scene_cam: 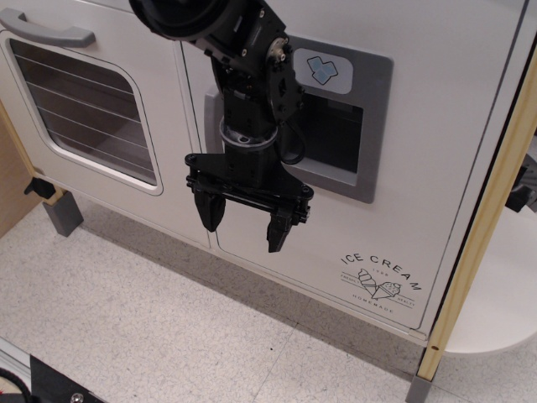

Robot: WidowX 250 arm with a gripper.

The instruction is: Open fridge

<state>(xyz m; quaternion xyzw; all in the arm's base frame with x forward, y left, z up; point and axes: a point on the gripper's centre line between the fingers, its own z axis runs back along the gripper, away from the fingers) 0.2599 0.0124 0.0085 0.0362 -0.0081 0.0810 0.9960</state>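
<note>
White plastic covers the whole front of the toy kitchen, and the fridge door [352, 185] takes the middle and right part of the view, with the grey ice-dispenser panel [348, 117] in its upper half and the "ICE CREAM" print [382, 281] low on the right. The black gripper [247, 225] hangs in front of the left edge of this door, its two fingers pointing down and spread apart, with nothing between them.

For the opening move, what matters is the door handle, and this is the part I cannot see well. Only a narrow grey strip [210, 126] shows beside the wrist, close to the seam between fridge and oven door [84, 109]; the arm covers the rest. If this strip is the handle, it runs vertically, and it lies behind and above the fingertips, not between them. So in my judgement the gripper must go up and closer to the door before it can hook or clamp it.

The oven's horizontal grey handle [50, 32] is at the upper left, well apart from the gripper. The top of the fridge door is cut off by the frame edge, and the hinge side is not clear.
</note>
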